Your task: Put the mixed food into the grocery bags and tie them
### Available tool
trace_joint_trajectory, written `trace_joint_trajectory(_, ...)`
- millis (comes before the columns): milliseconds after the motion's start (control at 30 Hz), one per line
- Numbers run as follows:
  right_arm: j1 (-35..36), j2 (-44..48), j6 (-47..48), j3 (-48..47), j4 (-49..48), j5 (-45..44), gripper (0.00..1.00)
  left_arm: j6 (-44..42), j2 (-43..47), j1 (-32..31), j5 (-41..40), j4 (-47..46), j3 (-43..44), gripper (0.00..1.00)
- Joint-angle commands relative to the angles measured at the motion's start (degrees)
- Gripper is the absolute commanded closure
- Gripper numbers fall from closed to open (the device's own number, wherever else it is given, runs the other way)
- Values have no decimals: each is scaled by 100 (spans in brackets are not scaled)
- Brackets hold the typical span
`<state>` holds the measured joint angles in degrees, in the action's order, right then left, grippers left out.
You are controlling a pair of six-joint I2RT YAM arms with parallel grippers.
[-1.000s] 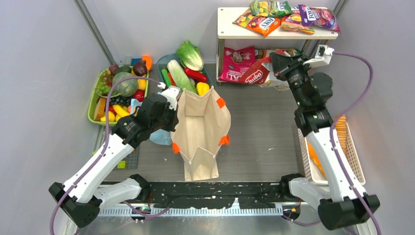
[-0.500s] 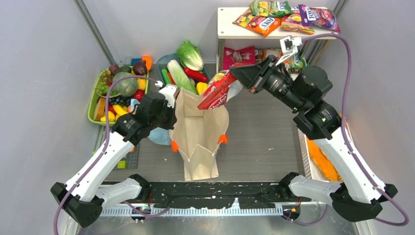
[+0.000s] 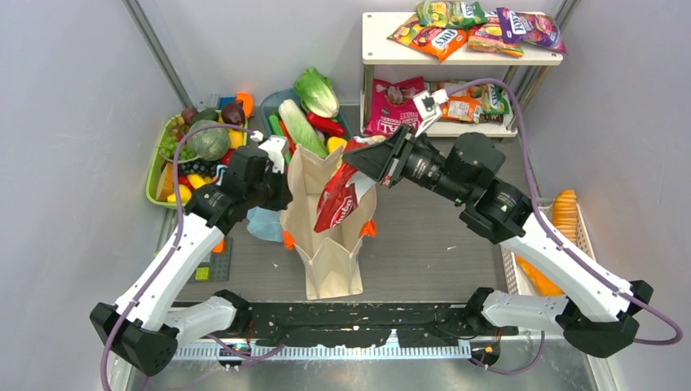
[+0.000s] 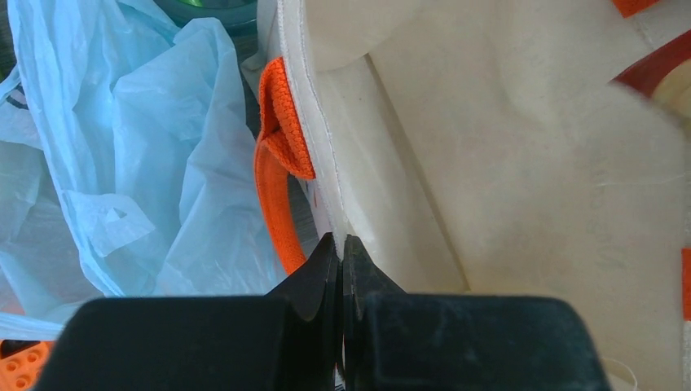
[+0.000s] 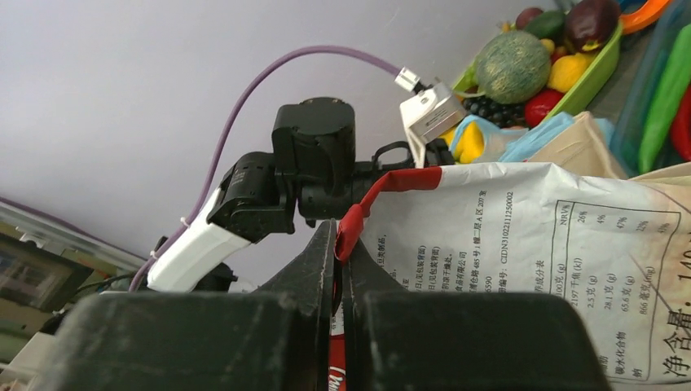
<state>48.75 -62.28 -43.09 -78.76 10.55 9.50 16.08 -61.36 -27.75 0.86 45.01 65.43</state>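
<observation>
Grey desk (image 3: pixel 444 236) between pale walls (image 3: pixel 73 122), white shelf (image 3: pixel 376 39) far right. The left hand (image 4: pixel 341 244) pinches the canvas tote (image 3: pixel 332 257) at its left rim; the right hand (image 5: pixel 338 240) pinches a red snack packet (image 3: pixel 334 204) at its mouth. Only the right wrist view shows the packet's printed white back.

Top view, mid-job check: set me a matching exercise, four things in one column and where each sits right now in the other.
1. red snack packet
2. canvas tote
3. light-blue plastic bag
4. green melon

A. in the green tray
B. rim pinched by the left tool
C. crumpled beside the tote, unheld
D. hanging from the right tool at the tote's mouth

Pairs: 1-D, 2-B, 3-C, 4-A.
</observation>
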Motion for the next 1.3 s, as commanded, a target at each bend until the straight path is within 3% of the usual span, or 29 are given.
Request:
trace_joint_trajectory(0, 309, -124, -299, -15, -961, -152, 95, 28, -9, 24, 252, -328, 203, 100)
trace_joint_trajectory(300, 389, -621, -587, -141, -1376, -47, 95, 18, 45, 50, 125, -309, 184, 100)
trace_joint_trajectory(567, 517, -379, -1039, 692, -1539, -130, 95, 44, 3, 59, 72, -294, 199, 100)
trace_joint_trajectory(833, 732, -219, -1071, 1454, -1716, -521, 95, 64, 151, 59, 30, -257, 197, 100)
trace_joint_trajectory(1033, 463, -785, -521, 1218, -1918, -854, 95, 213, 275, 59, -17, -177, 165, 100)
trace_joint_trajectory(1200, -407, -1767, -769, 375, -2285, 719, 95, 168, 251, 59, 10, -190, 137, 100)
trace_joint_trajectory(1267, -568, -2036, -565, 116, -2006, 1189, 95, 156, 252, 59, 59, -216, 120, 100)
